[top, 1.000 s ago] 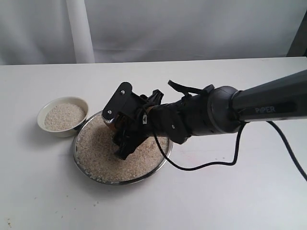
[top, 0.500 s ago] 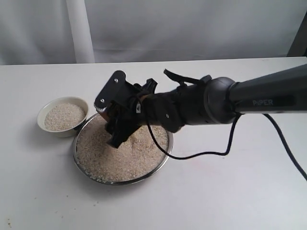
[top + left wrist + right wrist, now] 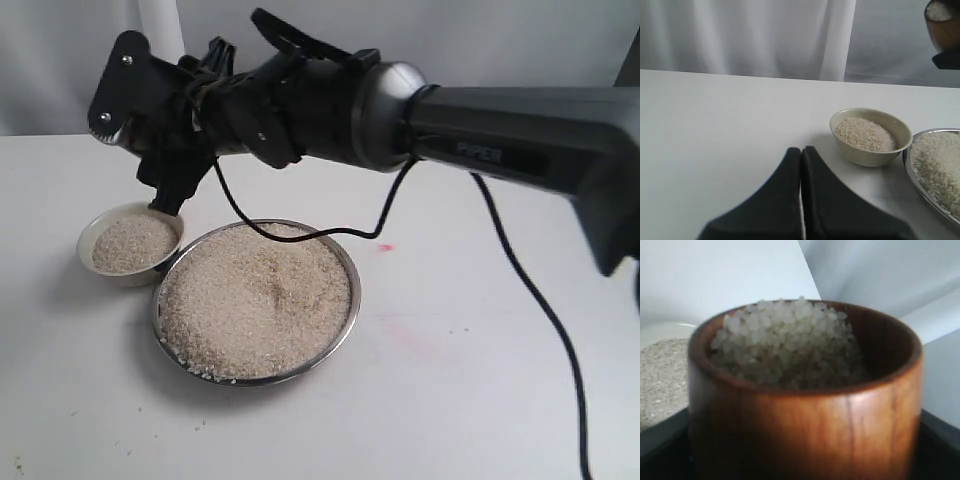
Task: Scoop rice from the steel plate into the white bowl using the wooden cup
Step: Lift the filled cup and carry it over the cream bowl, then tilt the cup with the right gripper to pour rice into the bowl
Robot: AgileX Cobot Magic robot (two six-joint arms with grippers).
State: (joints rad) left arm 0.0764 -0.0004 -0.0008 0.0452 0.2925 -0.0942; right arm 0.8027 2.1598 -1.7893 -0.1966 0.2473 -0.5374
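While the right gripper point(image 3: 165, 172) clamps the wooden cup point(image 3: 805, 410), full of rice point(image 3: 785, 337), seemingly above the white bowl point(image 3: 110, 275), the pour is not yet done; the left gripper point(image 3: 801, 165) rests near it, jaws together.

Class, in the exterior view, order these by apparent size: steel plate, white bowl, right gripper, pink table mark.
1. Steel plate.
2. Right gripper.
3. White bowl.
4. Pink mark.
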